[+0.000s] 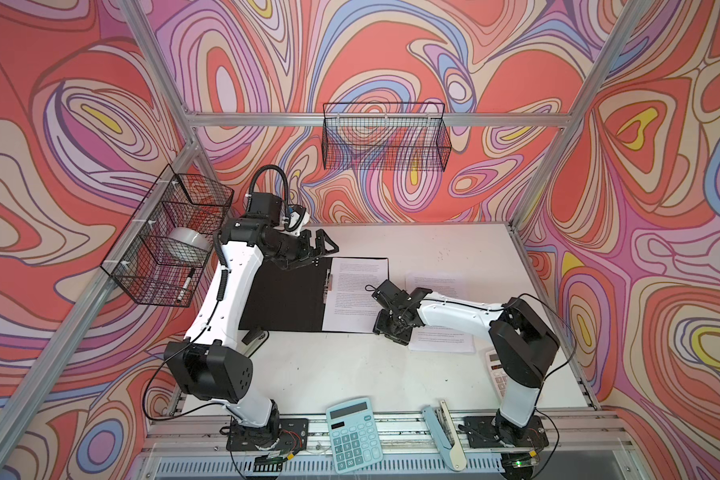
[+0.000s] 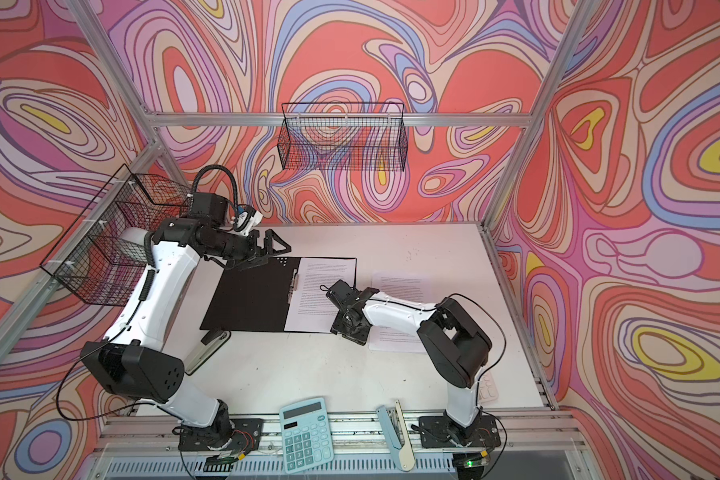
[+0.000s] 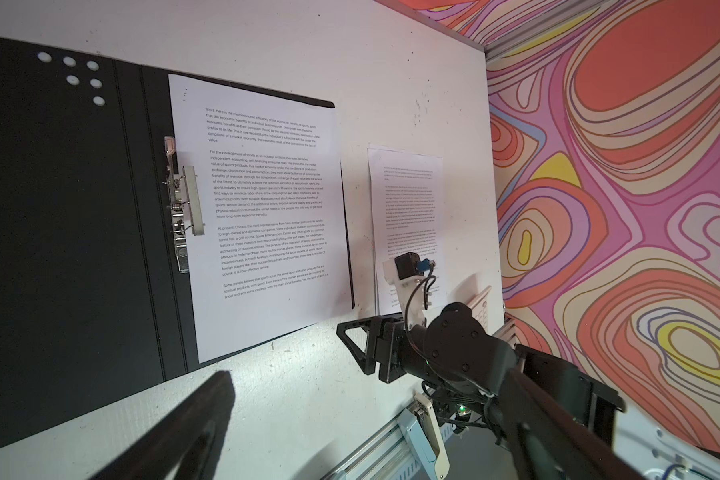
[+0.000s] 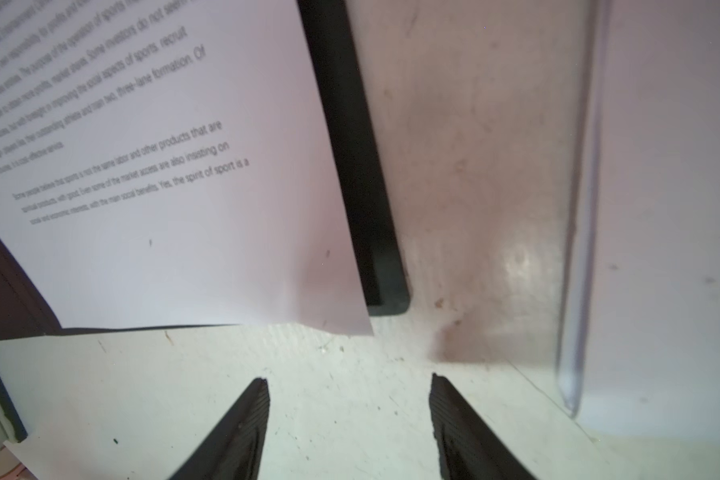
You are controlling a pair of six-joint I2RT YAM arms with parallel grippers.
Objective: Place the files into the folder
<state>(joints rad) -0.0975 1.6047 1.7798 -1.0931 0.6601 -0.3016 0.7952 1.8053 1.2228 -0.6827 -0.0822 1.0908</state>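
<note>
The left gripper hangs over the far edge of the flat open folder with the black inside, its two fingers wide apart and holding nothing. A white paper sheet with small black words lies in the folder's right half, its edge by the shiny metal clip. The right gripper points down at the white table by the folder's near right corner, fingers apart and empty, and another white printed sheet lies just beside the folder.

- You're in a robotics lab cell: aluminium frame, swirl-printed walls.
- Left arm and right arm are mounted at your white table.
- Office props: calculator, wire basket.
</note>
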